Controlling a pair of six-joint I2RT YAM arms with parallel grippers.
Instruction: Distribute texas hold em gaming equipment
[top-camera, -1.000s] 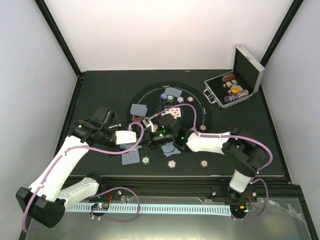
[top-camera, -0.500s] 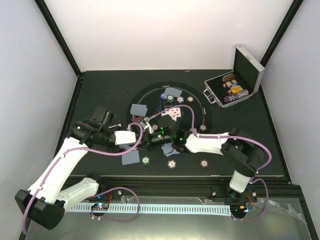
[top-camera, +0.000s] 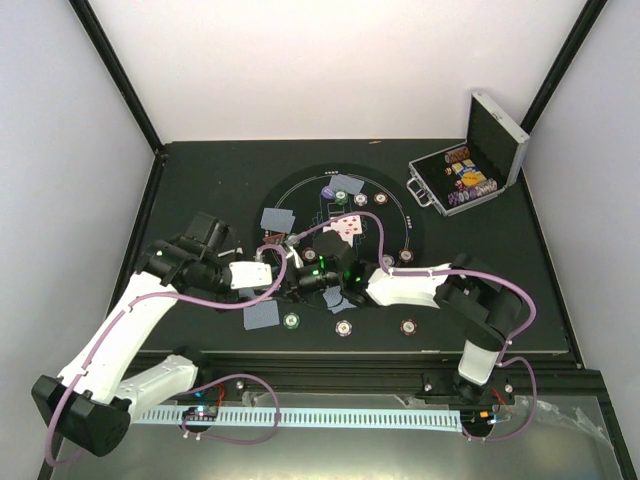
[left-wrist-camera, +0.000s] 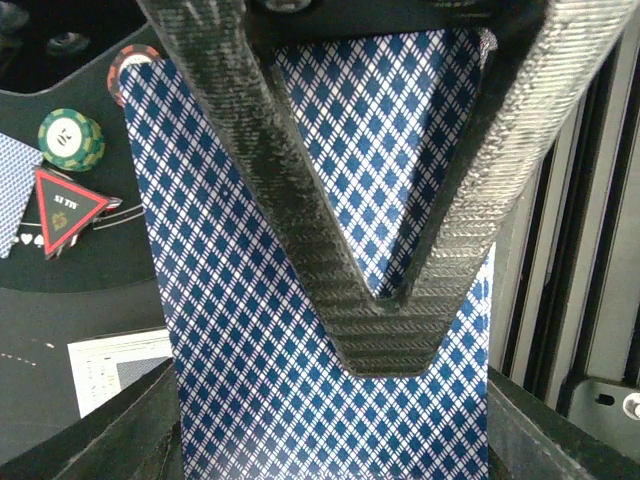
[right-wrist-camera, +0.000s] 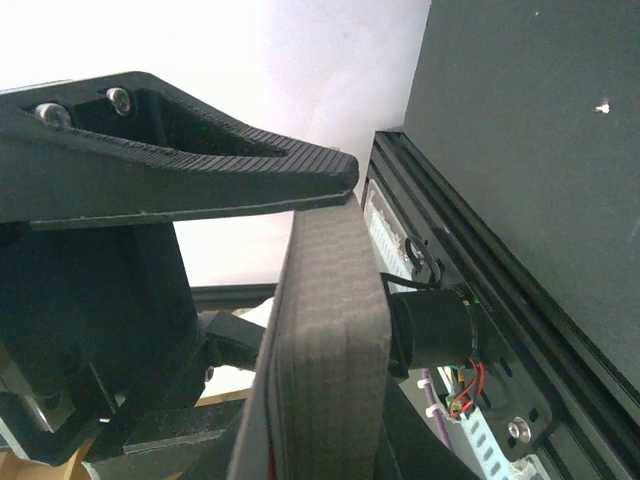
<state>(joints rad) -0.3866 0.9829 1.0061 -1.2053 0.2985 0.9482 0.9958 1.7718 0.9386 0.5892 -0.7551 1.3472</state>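
Note:
My left gripper (left-wrist-camera: 405, 310) is shut on a deck of blue-diamond-backed playing cards (left-wrist-camera: 250, 350), which fills the left wrist view. From above, it (top-camera: 283, 280) meets my right gripper (top-camera: 306, 281) tip to tip over the near edge of the round black mat (top-camera: 392, 238). In the right wrist view, one black finger (right-wrist-camera: 250, 165) touches the top of a grey textured piece; the other finger is hidden. Dealt cards (top-camera: 278, 218) and face-up red-pipped cards (top-camera: 346, 224) lie on the mat. A green chip (left-wrist-camera: 70, 138) and a red triangle marker (left-wrist-camera: 65, 208) sit beside the deck.
The open silver case (top-camera: 465, 180) with stacked chips stands at the back right. Loose chips (top-camera: 343, 328) and a card pile (top-camera: 261, 314) lie near the table's front edge. The aluminium rail (right-wrist-camera: 470, 330) runs along the table's front edge.
My right arm has slid a little left toward the left gripper and the deck. The left arm has barely moved and still holds the deck.

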